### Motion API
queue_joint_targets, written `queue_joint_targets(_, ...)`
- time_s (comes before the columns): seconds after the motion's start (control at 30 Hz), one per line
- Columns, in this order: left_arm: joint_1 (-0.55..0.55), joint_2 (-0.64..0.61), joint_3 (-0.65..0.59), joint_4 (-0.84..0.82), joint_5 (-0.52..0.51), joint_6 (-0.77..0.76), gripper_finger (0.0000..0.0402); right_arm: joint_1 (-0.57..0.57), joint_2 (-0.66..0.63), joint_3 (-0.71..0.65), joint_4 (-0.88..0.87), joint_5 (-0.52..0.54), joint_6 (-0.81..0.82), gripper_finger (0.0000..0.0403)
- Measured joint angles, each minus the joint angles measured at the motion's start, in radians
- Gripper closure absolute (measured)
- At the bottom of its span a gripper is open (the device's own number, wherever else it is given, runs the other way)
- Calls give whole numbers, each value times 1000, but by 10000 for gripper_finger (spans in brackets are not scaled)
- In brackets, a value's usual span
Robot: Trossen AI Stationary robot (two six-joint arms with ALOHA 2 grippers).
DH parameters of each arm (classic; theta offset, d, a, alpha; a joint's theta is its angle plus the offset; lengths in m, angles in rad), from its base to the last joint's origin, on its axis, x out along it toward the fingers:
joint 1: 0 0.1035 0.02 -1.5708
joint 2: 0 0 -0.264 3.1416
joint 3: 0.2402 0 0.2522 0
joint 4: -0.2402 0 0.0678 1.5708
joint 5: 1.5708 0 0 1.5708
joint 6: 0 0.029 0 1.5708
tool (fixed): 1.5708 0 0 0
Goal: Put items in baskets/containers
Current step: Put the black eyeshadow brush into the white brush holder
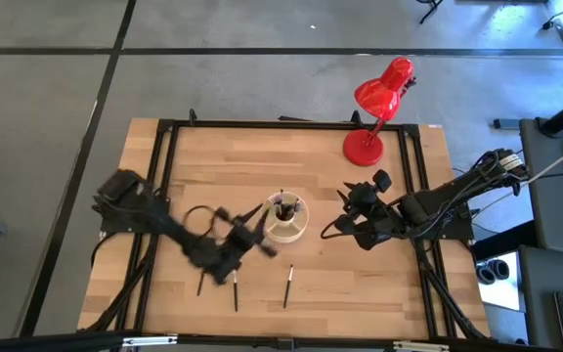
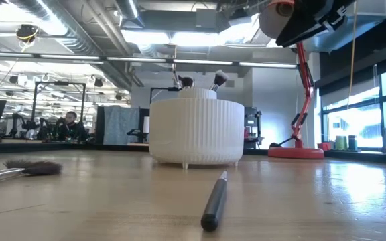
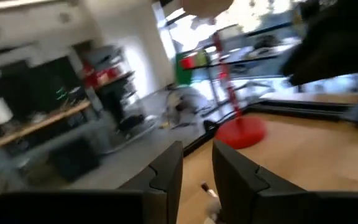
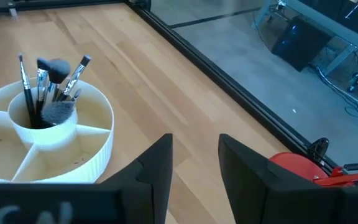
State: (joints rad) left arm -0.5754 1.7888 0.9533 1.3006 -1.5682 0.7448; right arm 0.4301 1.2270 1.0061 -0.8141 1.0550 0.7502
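On the worktop (image 1: 311,166), the left pincer (image 1: 254,238) hangs just beside the cream divided cup (image 1: 287,219), at its eight o'clock, fingers slightly spread and holding nothing. The right pincer (image 1: 350,210), fingers apart and empty, waits at the cup's three o'clock. Several brushes (image 4: 48,84) stand in the cup's centre well. Three loose brushes (image 1: 287,286) lie at its six to seven o'clock.
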Motion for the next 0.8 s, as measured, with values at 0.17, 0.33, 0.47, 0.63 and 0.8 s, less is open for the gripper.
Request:
queue_joint_targets(0.17,-171,-116,7,-1,-3,-21,318,0,0,0,25,-10,0,273)
queue_joint_targets(0.33,-252,-117,4,-96,-3,-22,318,0,0,0,90,-58,-34,273)
queue_joint_targets(0.47,-241,-78,3,-214,95,-108,318,0,0,0,133,-62,-70,273)
queue_joint_targets(0.63,-138,-54,3,-501,598,-374,318,-9,0,0,160,-68,-104,273)
queue_joint_targets(0.8,22,-54,3,-837,977,-853,318,-9,0,0,156,-72,-109,273)
